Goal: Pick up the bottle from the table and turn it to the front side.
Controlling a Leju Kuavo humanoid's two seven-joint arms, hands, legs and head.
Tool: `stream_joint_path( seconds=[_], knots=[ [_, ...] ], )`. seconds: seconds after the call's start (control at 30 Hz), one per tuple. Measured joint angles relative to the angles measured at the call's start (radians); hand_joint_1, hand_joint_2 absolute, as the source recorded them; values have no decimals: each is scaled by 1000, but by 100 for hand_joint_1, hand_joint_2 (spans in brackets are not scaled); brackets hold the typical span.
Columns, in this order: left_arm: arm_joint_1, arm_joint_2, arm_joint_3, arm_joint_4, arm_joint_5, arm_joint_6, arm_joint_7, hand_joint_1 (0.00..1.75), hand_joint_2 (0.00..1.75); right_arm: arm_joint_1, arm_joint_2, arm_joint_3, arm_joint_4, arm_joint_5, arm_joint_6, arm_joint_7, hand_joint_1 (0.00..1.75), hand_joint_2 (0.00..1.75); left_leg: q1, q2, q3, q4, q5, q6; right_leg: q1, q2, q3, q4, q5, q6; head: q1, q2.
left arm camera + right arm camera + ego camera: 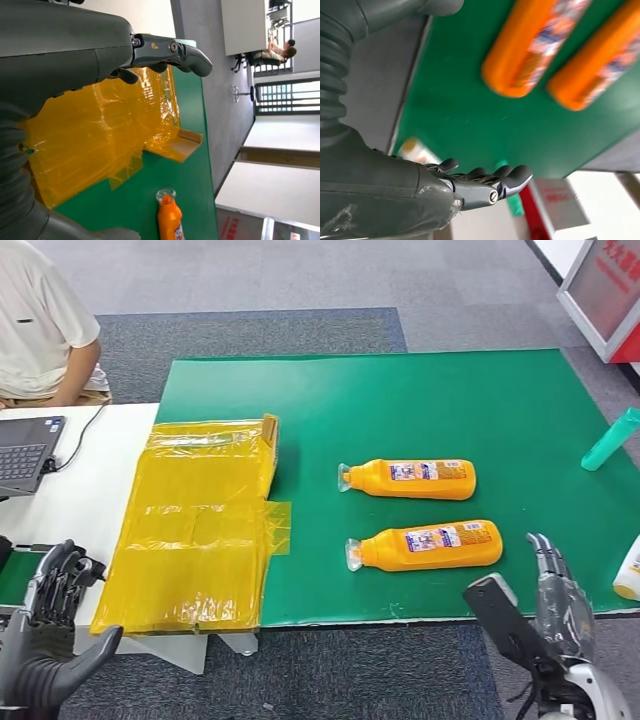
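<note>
Two orange bottles lie on their sides on the green mat (423, 400), labels up, clear caps pointing left. The nearer bottle (426, 546) (523, 50) lies close to the mat's front edge; the farther bottle (411, 478) (591, 65) lies parallel behind it. One orange bottle's capped end (169, 216) appears in the left wrist view. My right hand (555, 610) (478, 182) hovers off the mat's front edge, right of the nearer bottle, fingers extended, holding nothing. My left hand (53, 625) (166, 52) is raised at the left by the white table, fingers apart and empty.
A flat piece of cardboard wrapped in yellow tape covers the mat's left end and overlaps the white table (90, 480). A laptop (26, 450) and a seated person (41, 325) are far left. A teal bottle (610, 440) and a white bottle (628, 575) lie at the right edge.
</note>
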Motion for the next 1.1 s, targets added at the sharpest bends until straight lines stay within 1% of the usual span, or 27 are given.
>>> stream_joint_path(
  seconds=[0.07,0.2,0.27,0.33,0.4,0.5,0.67,0.77,0.83,0.93,1.1],
  knots=[
    [-8,0,-1,5,-7,-5,1,0,175,-15,-14,22,29,77,-7,14,0,175,0,0,0,0,0,0,0,0,0,0,0,0,0,0],
    [-16,0,-2,14,-11,-13,2,0,175,-36,-36,52,69,150,-12,34,0,175,0,0,0,0,1,0,0,0,0,0,0,0,0,0],
    [-19,0,-2,19,-10,-22,5,0,175,-49,-52,67,92,239,-7,58,0,175,0,0,0,0,1,0,0,0,0,0,0,0,0,0],
    [-25,0,-4,24,-9,-31,9,0,175,-73,-81,87,131,355,-1,95,0,175,0,0,0,0,1,0,0,0,0,0,0,0,0,0],
    [-31,0,-7,31,-8,-35,11,0,175,-104,-128,122,182,427,5,149,0,175,0,0,0,0,1,0,0,0,0,0,0,0,0,0],
    [-39,0,-9,44,-8,-42,12,0,175,-154,-203,191,268,441,25,219,0,175,-1,0,0,0,1,1,-1,0,0,0,1,1,0,0],
    [-49,0,-14,68,-8,-46,12,0,175,-239,-305,282,398,441,59,277,0,175,-1,0,0,0,2,1,-1,0,0,0,1,1,0,0],
    [-52,1,-20,85,-7,-45,11,0,175,-302,-385,377,494,441,82,326,0,175,-1,0,0,0,3,2,-1,0,0,0,1,1,0,0],
    [-54,3,-25,95,-6,-43,9,0,175,-338,-427,435,556,441,83,332,0,175,-1,0,0,0,3,2,-1,0,0,0,2,1,0,0],
    [-57,6,-30,109,-4,-39,9,0,175,-385,-463,494,631,441,78,322,0,175,-2,0,0,0,3,2,-1,0,0,0,2,2,0,0],
    [-60,10,-48,127,-4,-27,9,0,175,-465,-491,559,725,441,77,321,0,175,-2,0,0,0,3,2,-1,0,0,0,2,2,0,0]
  ],
)
